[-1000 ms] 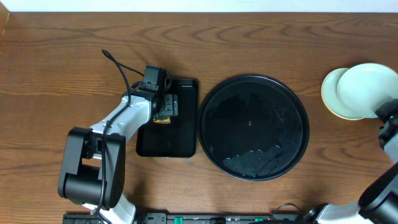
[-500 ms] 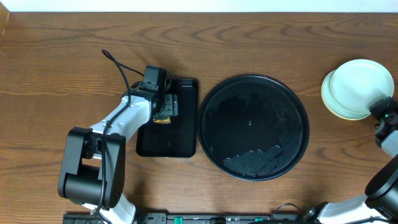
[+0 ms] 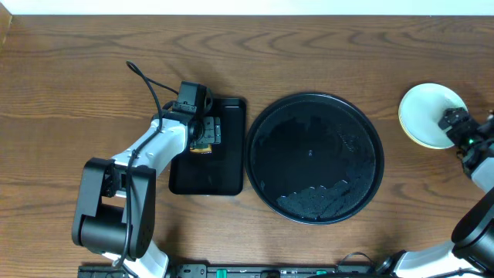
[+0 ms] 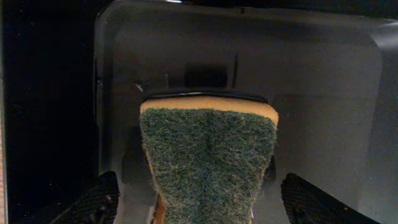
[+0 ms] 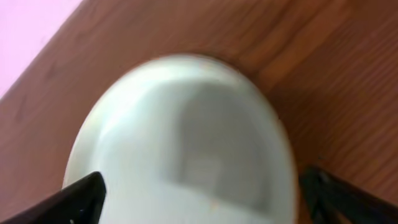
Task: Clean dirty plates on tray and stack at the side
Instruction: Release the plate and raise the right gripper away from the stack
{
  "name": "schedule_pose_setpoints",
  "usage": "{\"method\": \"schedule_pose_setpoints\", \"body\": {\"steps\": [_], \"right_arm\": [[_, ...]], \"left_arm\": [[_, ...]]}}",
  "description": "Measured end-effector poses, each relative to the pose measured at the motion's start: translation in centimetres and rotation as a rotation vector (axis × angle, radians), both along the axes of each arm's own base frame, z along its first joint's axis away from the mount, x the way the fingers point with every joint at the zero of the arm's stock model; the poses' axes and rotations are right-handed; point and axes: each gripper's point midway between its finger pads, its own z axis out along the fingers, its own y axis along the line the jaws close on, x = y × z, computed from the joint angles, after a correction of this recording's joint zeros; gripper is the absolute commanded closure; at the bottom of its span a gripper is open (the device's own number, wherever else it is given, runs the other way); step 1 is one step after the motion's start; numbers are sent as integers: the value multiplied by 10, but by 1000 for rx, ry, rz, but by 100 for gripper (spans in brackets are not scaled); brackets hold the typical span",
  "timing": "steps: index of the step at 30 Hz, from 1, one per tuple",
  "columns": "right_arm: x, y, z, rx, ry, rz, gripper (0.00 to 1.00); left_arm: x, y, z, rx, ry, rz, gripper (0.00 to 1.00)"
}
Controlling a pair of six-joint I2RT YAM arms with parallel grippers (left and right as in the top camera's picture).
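The round black tray (image 3: 312,158) lies mid-table with no plate on it. At the far right, a pale mint-white plate (image 3: 423,108) rests on top of a pale yellow plate (image 3: 409,135). My right gripper (image 3: 451,122) hovers over this stack. In the right wrist view it (image 5: 205,205) is open, with a finger (image 5: 78,198) on each side of the top plate (image 5: 186,137), which looks clean. My left gripper (image 4: 202,205) is open over a green-topped sponge (image 4: 208,162), with gaps at both fingers (image 4: 93,202).
The sponge (image 3: 202,145) lies in a smaller rectangular black tray (image 3: 208,174) left of the round tray. The left arm (image 3: 139,162) reaches in from the front left. Bare wooden table (image 3: 309,54) stretches along the back.
My right gripper carried the mint-white plate leftward, set it on the yellow plate and opened its jaws. The left arm has not moved.
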Motion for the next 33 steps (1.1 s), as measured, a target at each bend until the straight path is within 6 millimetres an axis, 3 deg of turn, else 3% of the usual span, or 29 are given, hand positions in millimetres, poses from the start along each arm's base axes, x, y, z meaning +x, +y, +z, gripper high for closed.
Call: {"method": "schedule_pose_setpoints", "body": {"steps": [3,7,11,16,23,33], "right_arm": [[-12,22,-8,82,118,74,1],[-18,56,-4,135,238,188,1],[-12,90,3,87,333,302,1],[-11,114,15,-16,457,371,1],[0,144,51,-166,450,497,4],[-6,215,49,-240,485,740,1]], "left_arm": [[0,0,0,0,0,0,15],[0,0,0,0,0,0,15],[0,0,0,0,0,0,15],[0,0,0,0,0,0,15],[0,0,0,0,0,0,16],[0,0,0,0,0,0,15]]}}
